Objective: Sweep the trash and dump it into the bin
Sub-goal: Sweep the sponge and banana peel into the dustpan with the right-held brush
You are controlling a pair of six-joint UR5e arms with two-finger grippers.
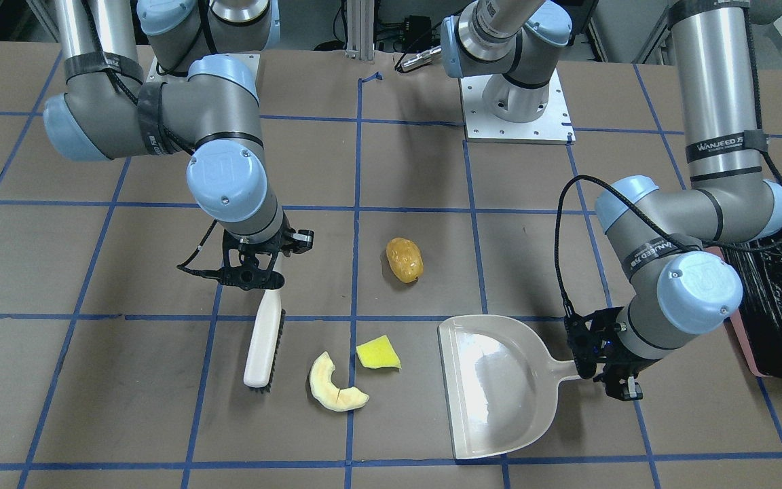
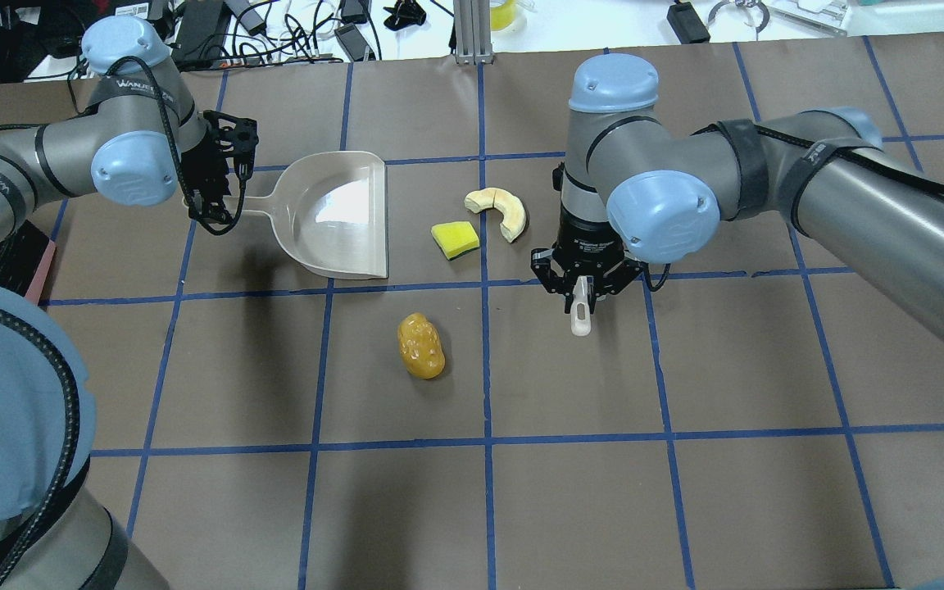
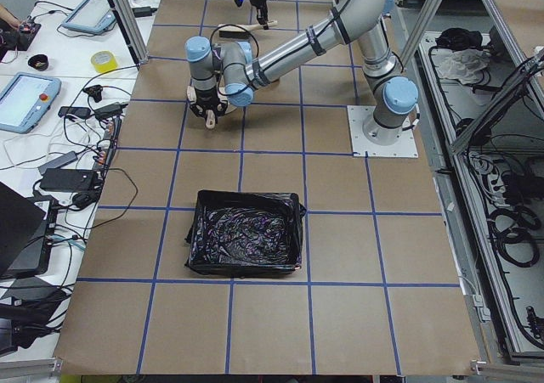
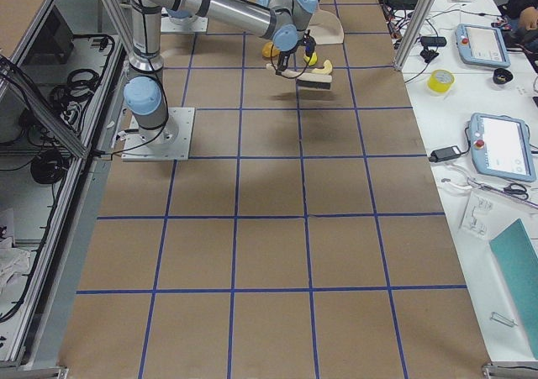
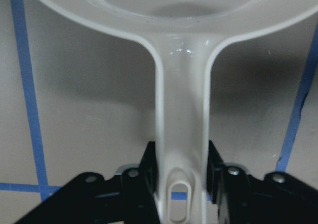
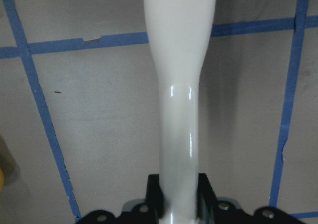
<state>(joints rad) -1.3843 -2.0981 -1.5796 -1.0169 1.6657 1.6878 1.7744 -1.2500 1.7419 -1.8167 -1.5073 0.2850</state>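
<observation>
The golden-brown lump (image 1: 404,259) (image 2: 421,346) lies mid-table. The yellow wedge (image 1: 378,353) (image 2: 455,239) and the pale curved rind (image 1: 334,384) (image 2: 500,210) lie between brush and dustpan. My left gripper (image 1: 598,370) (image 2: 222,182) (image 5: 181,184) is shut on the beige dustpan's handle (image 5: 181,134); the pan (image 1: 499,387) (image 2: 337,217) rests on the table, mouth toward the scraps. My right gripper (image 1: 258,272) (image 2: 583,287) (image 6: 179,194) is shut on the beige brush's handle (image 6: 179,85); the brush (image 1: 264,339) lies beside the rind. The bin (image 3: 246,232) (image 1: 781,299), black-lined, stands beyond the left arm.
The table is brown paper with a blue tape grid (image 2: 484,369). The arm bases (image 1: 516,109) stand at the robot's edge. Cables, tablets and a tape roll (image 3: 104,60) lie off the table on the operators' side.
</observation>
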